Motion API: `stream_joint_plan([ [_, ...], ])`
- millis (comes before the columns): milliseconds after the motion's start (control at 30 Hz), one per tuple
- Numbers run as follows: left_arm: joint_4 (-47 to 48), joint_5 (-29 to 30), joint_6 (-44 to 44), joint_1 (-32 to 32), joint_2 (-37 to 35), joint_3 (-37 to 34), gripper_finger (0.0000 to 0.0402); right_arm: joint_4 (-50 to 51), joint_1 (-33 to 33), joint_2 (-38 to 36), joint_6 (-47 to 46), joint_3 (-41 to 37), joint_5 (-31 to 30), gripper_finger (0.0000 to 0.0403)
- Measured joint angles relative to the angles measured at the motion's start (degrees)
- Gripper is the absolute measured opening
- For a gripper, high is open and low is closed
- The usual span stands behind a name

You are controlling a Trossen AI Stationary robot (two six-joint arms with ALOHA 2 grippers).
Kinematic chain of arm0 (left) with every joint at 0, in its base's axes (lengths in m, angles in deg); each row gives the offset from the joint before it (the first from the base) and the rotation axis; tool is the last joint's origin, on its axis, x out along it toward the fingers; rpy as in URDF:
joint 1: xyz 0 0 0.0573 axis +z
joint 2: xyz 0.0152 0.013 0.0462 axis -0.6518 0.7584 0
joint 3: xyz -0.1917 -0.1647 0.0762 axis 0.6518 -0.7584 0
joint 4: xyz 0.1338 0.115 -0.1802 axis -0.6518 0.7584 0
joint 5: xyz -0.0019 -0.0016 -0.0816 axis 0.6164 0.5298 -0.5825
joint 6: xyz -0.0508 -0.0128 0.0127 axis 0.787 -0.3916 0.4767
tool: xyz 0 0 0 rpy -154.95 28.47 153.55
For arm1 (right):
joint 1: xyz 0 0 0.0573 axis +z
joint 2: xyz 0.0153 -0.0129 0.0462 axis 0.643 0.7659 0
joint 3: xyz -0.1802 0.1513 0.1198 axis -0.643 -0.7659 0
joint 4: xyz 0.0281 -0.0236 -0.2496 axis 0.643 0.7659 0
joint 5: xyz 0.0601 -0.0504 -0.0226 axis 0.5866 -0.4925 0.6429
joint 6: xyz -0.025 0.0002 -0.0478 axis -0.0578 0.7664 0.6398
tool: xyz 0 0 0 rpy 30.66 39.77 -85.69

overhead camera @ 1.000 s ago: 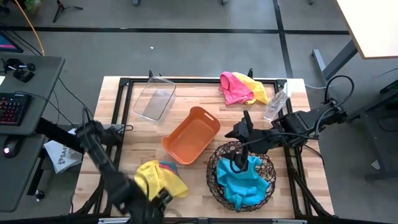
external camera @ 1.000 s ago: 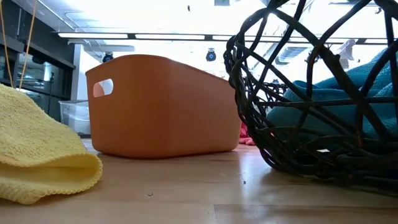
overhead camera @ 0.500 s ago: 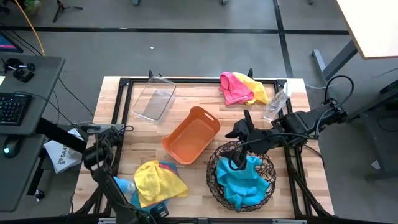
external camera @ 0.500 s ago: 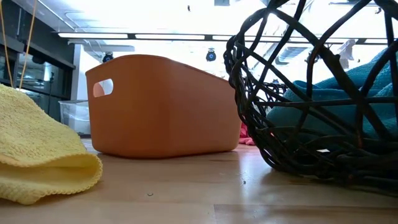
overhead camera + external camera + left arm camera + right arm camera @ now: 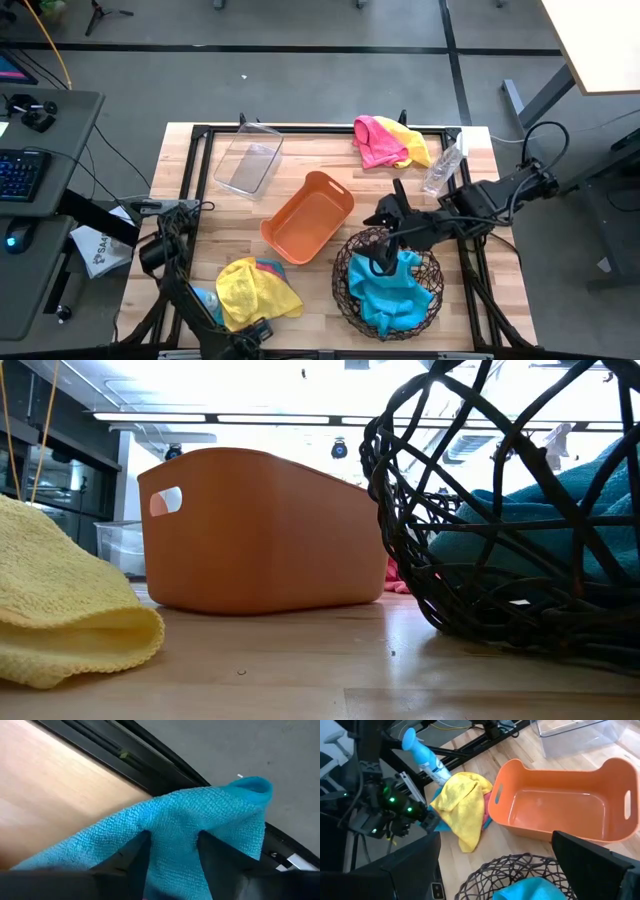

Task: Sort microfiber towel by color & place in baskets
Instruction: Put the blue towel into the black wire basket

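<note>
My left arm [image 5: 170,262] is bent over the table's near-left corner. Its gripper [image 5: 172,845] is closing on a sky blue towel [image 5: 205,298], which shows just left of the yellow towel pile [image 5: 258,290]. My right gripper [image 5: 385,255] hangs open over the round wire basket [image 5: 345,285], above the blue towels [image 5: 530,887] lying in it. The orange tub [image 5: 308,217] and the clear bin [image 5: 248,160] stand on the table with nothing in them. A pink and a yellow towel [image 5: 390,140] lie at the far edge. My left gripper is about to pinch the blue towel between its two fingers [image 5: 132,862]. The cloth lies beneath and between the fingers, so I cannot tell whether it is one layer or several. The towel's free end [image 5: 252,787] sticks out ahead of the fingers, past the table's black frame.
A clear plastic bottle [image 5: 442,168] lies near the far-right corner. Some pink and blue cloth [image 5: 270,268] shows under the yellow pile. A black frame [image 5: 190,135] runs around the table top. In the low view the orange tub [image 5: 260,530] stands between the yellow towel [image 5: 60,600] and the basket [image 5: 480,560].
My left arm has folded back toward the table's near-left corner, its upper part dropping toward the near edge. A blue towel that my left arm had hidden now shows left of the yellow one. The right arm has kept still.
</note>
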Motion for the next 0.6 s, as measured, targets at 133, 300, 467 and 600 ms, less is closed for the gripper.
stream_joint_plan([
  [133, -0.9, -1.0, 0.5, 1.6, -0.1, 0.4, 0.0065, -0.4, 0.6, 0.0, 0.0, 0.0, 0.0, 0.0378],
  [300, -0.9, -0.9, 4.0, 5.6, -3.7, 0.5, 0.0008, -0.4, 0.7, 0.0, 0.4, 0.0, 0.0, 0.0378],
  [467, 0.4, 1.0, 5.4, 10.0, -15.5, 0.6, 0.0002, -0.8, 0.7, 0.0, 3.2, 0.0, 0.7, 0.0378],
  [600, -1.6, 6.0, 9.1, 13.5, -27.6, 0.7, 0.0001, -0.9, 0.6, -0.2, 5.0, 0.0, 1.5, 0.0378],
])
